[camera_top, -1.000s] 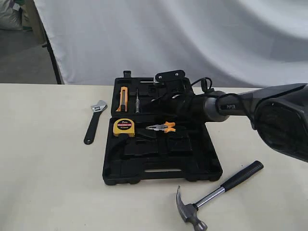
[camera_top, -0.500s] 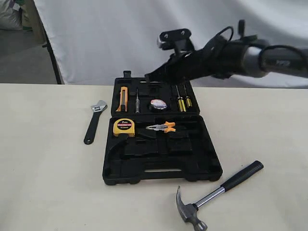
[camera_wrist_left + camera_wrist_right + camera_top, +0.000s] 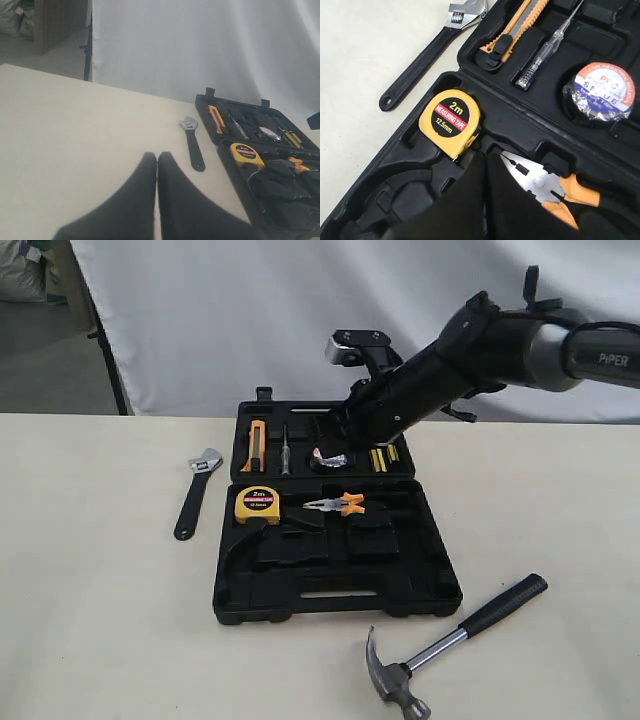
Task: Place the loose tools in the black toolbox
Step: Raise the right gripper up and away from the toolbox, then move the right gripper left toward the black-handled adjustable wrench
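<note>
Right jaws, left jaws both closed tight, empty. Wrench (image 3: 192, 145) on bench (image 3: 100, 590) beside toolbox (image 3: 440, 595), long axis fore-aft, handle end toward left jaws; left arm nearer.

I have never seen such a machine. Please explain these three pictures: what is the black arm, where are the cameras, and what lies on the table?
It is a robot with two arms, each ending in jaws. One picture looks from outside: the right arm reaches over the open black toolbox. The other two come from cameras on the wrists. On the table lie a wrench and a hammer; the tape roll sits in the toolbox. Both jaws are shut and hold nothing.
</note>
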You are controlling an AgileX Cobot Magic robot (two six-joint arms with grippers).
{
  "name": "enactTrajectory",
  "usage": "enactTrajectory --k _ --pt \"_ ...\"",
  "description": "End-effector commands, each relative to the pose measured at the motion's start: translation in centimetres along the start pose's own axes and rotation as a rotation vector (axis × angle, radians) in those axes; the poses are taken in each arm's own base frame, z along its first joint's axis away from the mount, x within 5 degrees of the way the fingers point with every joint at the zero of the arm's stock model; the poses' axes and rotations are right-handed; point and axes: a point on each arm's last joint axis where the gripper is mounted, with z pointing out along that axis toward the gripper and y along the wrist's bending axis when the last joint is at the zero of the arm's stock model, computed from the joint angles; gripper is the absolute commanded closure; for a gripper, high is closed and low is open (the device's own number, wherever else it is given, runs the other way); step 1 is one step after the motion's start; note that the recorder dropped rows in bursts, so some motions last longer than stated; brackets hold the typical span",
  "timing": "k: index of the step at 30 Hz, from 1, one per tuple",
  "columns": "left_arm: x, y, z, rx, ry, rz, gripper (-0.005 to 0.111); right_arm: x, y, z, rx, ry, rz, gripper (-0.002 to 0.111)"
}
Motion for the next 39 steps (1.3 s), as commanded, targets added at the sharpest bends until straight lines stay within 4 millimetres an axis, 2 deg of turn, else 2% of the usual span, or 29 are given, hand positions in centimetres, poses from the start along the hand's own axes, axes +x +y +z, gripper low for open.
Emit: enactTrajectory --k 1,9,14,18,22,29,33,36,39 --pt "-0.2 0.1 0.0 -0.021 -0.020 0.000 0.106 -0.1 -0.1 0.1 0.003 -0.020 -0.006 0.109" --pt "-0.2 0.1 0.0 -0.021 -0.020 0.000 0.106 -0.2 0.0 -0.1 0.001 -0.021 -0.022 0.109" --pt "-0.2 0.1 0.0 -0.021 -0.020 0.000 0.106 1.4 0.4 0.8 -0.084 0.086 0.002 0.109" --pt "-0.2 0.1 0.0 -0.021 -0.020 0.000 0.106 2.6 0.3 1.0 -0.081 0.021 0.062 0.109" --pt "-0.2 0.1 0.0 -0.021 -0.020 0.000 0.106 3.7 1.3 -0.6 -0.089 -0.045 0.089 0.109" --pt "-0.2 0.1 0.0 -0.021 -0.020 0.000 0.106 4.9 4.6 -6.0 -0.106 -0.091 0.072 0.109" --pt "-0.2 0.1 0.0 -0.021 -0.020 0.000 0.106 5.4 6.6 -8.3 -0.092 -0.140 0.063 0.109" --pt "-0.2 0.1 0.0 -0.021 -0.020 0.000 0.106 5.5 8.2 -9.0 -0.098 -0.158 0.035 0.109" --pt "-0.2 0.1 0.0 -0.021 -0.020 0.000 0.106 5.5 10.1 -8.5 -0.140 -0.155 0.020 0.109"
